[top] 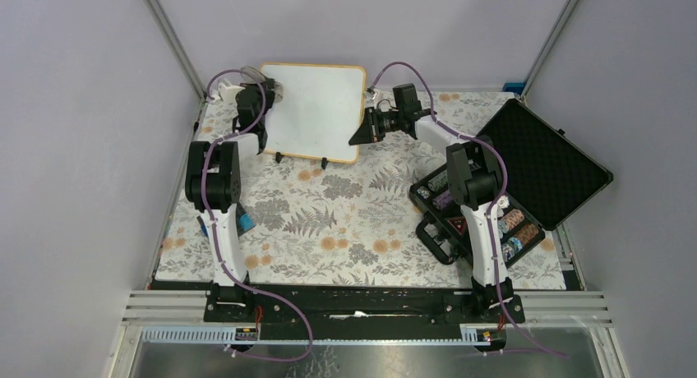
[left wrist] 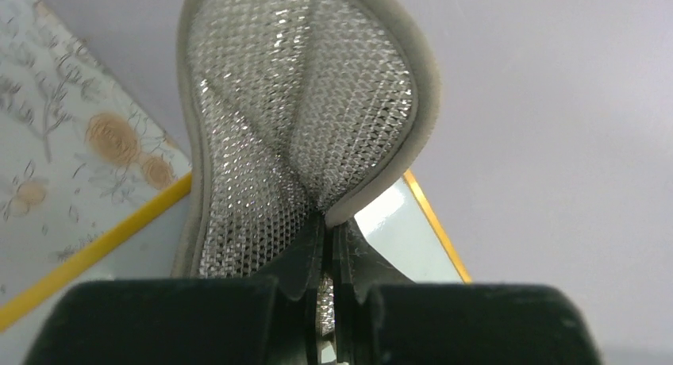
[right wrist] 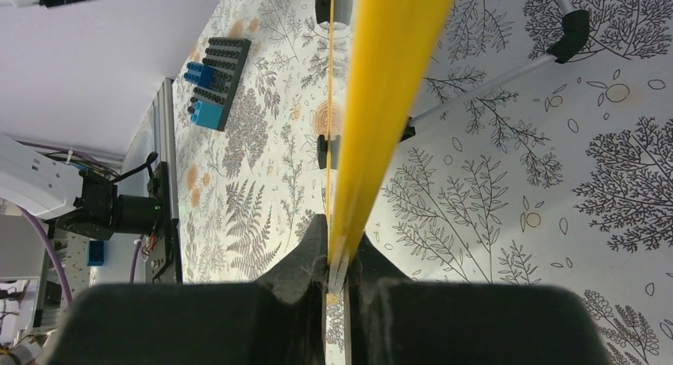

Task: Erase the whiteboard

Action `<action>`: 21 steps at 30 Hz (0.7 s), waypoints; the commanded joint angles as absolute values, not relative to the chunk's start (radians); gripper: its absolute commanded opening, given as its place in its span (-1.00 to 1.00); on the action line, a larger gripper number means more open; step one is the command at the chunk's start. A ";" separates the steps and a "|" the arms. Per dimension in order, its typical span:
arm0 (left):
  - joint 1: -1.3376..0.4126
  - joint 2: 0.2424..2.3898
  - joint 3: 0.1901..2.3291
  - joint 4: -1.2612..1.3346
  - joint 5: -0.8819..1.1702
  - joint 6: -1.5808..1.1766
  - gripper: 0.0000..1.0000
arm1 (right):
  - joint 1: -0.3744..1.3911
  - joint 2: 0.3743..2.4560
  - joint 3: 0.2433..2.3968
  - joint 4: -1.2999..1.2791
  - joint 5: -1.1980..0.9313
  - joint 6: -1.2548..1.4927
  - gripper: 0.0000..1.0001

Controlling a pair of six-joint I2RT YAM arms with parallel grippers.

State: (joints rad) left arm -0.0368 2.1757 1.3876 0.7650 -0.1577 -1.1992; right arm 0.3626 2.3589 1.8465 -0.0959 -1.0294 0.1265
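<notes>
Bracing the board, holding the wiping pad.
The whiteboard [top: 316, 111] is standing at twelve o'clock on the bench [top: 329, 222]; I'm judging it light, stiff and easy to tip, so my right end effector [right wrist: 337, 258] is clamping its three o'clock edge, arm stretching forward, while my left end effector [left wrist: 329, 242] is pinching a soft mesh pad [left wrist: 294, 103] at its ten o'clock corner.

White across the whiteboard [top: 316, 107], orange-yellow along its frame. Silver glittering mesh with a grey border on the wiping pad [left wrist: 301, 103]. Grey ferns and orange blossoms printed over the pale tablecloth [top: 345, 222]; black inside the foam-lined case [top: 542, 160].
</notes>
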 commanded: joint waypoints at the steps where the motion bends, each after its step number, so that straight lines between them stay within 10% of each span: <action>1: -0.042 2.291 1.529 0.507 0.131 -0.988 -1.00 | 0.449 2.365 1.817 -0.218 -1.076 -0.109 -1.00; 21: -0.248 2.359 1.686 0.495 0.185 -0.921 -1.00 | 0.455 2.371 1.821 -0.219 -1.072 -0.108 -1.00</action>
